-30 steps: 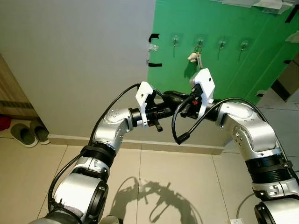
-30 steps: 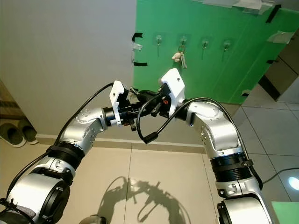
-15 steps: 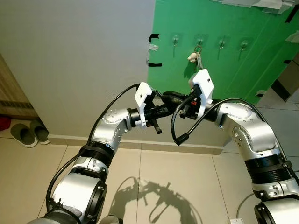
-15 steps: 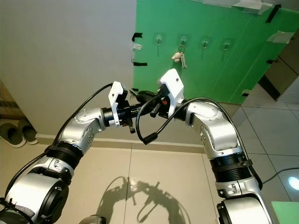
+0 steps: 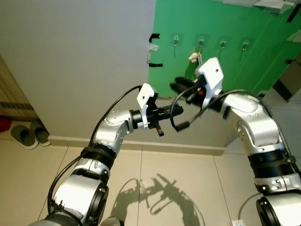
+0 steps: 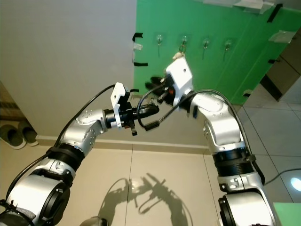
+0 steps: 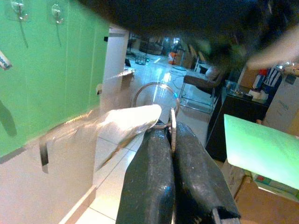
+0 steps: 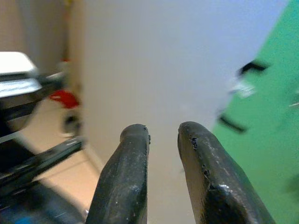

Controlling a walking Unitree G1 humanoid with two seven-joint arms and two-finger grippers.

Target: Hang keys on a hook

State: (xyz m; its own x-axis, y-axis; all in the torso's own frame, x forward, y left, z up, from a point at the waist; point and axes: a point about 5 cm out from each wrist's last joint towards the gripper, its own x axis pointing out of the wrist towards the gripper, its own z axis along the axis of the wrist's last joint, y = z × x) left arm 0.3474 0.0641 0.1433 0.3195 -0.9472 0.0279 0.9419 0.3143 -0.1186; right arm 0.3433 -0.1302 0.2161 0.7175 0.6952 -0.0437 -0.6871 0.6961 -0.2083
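Risen, right end effector (image 8: 162,140) gapes slightly; left end effector (image 7: 170,140) pinches key ring (image 7: 156,105).

Home entryway: slippers (image 5: 29,134) on a tiled floor (image 5: 155,169) beside a grey wall (image 5: 84,52); a green panel (image 5: 221,28) carries a row of hooks (image 5: 221,44); living-room furniture (image 7: 201,79) lies beyond.
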